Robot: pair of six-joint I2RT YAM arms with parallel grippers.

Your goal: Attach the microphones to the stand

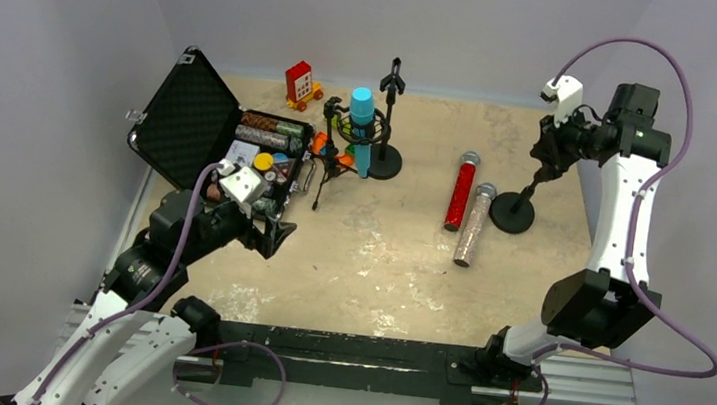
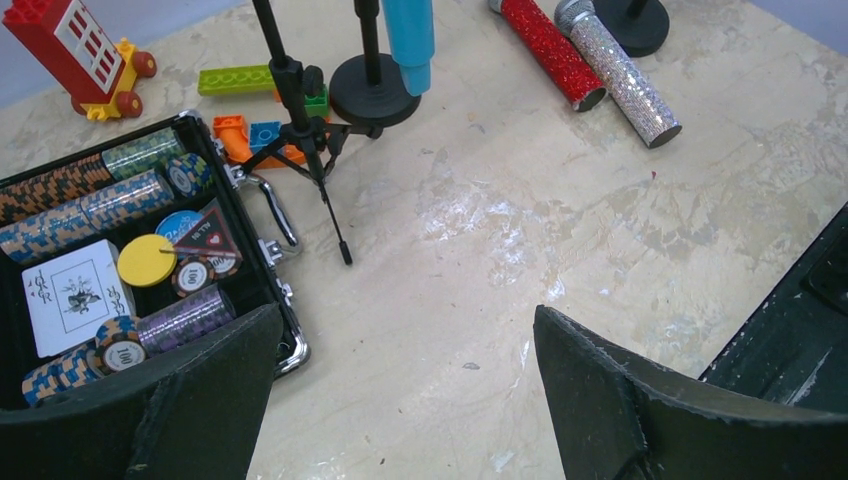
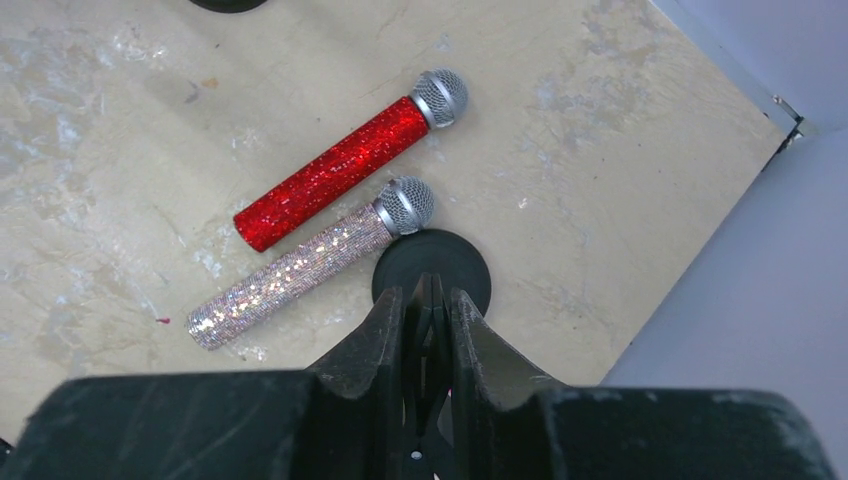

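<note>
Stand (image 3: 432, 262), right end effector (image 3: 428, 330) clamped, near table edge (image 3: 688, 255).

microphones: three. blue microphone (image 1: 361, 112), red glitter microphone (image 1: 460, 193), silvery-pink glitter microphone (image 1: 472, 230). stands: three. centre round-base stand (image 1: 385, 161), right-side round-base stand (image 1: 512, 214), tripod stand (image 2: 288, 78). chip case (image 1: 187, 119): one. toy truck (image 1: 301, 84): one.

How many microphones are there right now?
3. The blue mic is upright beside a round-based stand; the red mic and silver-pink mic lie side by side, right of it.
</note>
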